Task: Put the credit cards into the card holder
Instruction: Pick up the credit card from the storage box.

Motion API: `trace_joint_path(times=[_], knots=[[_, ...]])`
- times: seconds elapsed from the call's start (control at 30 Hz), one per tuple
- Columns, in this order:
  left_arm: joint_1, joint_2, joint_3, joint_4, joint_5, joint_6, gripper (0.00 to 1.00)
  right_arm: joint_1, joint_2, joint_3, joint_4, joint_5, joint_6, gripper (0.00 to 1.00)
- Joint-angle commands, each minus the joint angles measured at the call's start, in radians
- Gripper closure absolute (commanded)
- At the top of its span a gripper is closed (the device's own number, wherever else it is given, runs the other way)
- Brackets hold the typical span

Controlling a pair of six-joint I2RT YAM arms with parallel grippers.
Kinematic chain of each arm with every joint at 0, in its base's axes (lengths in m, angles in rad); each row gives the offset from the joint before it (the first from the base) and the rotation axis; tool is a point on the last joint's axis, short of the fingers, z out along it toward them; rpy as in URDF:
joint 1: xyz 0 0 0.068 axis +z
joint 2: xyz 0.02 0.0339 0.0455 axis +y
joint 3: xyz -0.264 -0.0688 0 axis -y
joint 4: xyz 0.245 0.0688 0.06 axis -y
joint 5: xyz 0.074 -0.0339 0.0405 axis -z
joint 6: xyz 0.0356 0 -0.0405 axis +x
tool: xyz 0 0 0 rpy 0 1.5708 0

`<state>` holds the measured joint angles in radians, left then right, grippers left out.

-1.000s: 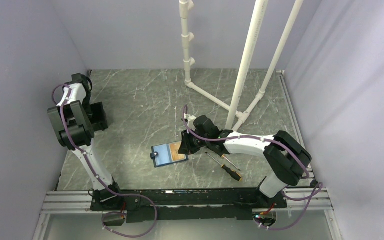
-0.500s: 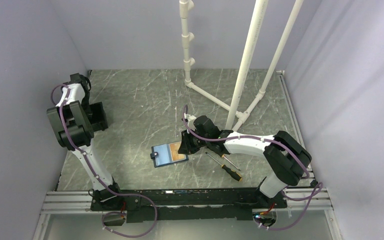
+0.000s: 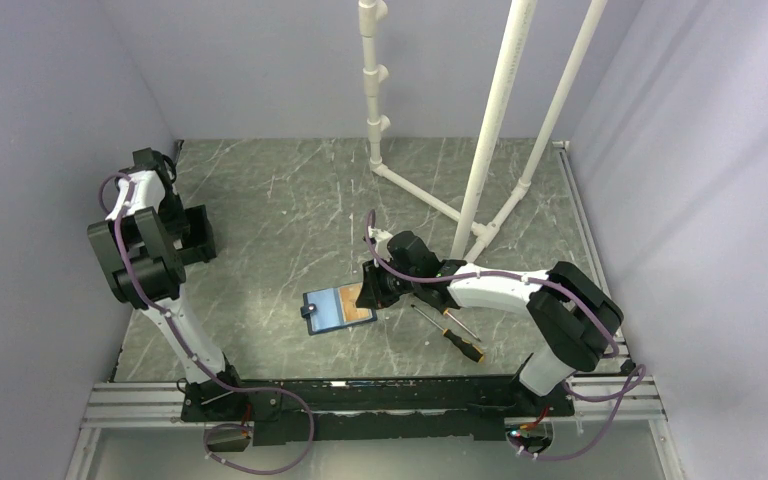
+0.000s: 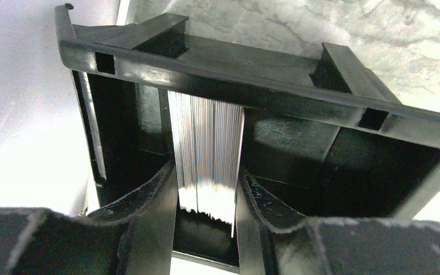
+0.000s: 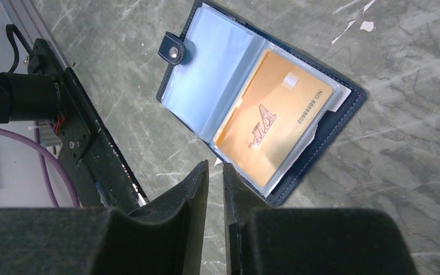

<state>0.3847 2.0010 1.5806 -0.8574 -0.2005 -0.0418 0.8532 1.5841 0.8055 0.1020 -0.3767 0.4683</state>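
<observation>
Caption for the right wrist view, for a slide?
Right gripper, nearly closed, by the open card holder; one orange credit card sleeved inside.

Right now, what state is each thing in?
card holder, open, flat on the table, clasp undone.
orange card, tucked in a clear sleeve.
card stack, on edge in the black box, pinched.
left gripper, shut on card stack.
right gripper, jaws a slit apart, empty.
screwdrivers, lying flat beside the holder.

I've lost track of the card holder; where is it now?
Top view: the card holder lies open mid-table, just left of the right claw, with screwdrivers further right.
</observation>
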Motion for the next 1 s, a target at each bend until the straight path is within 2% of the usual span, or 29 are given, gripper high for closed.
trace_joint_path(times=[0.0, 0.57, 0.67, 0.97], knots=[[-0.027, -0.029, -0.053, 0.015, 0.181, -0.053, 0.95, -0.003, 0.013, 0.005, 0.050, -0.018, 0.004, 0.82], [-0.286, 0.056, 0.070, -0.017, 0.233, -0.178, 0.96, -0.006, 0.040, 0.012, 0.051, -0.036, 0.009, 0.83], [-0.287, 0.075, 0.102, -0.035, 0.251, -0.195, 0.95, -0.008, 0.043, 0.013, 0.051, -0.037, 0.009, 0.83], [-0.216, 0.144, 0.213, -0.144, 0.146, -0.115, 0.98, -0.008, 0.043, 0.012, 0.051, -0.040, 0.009, 0.83]])
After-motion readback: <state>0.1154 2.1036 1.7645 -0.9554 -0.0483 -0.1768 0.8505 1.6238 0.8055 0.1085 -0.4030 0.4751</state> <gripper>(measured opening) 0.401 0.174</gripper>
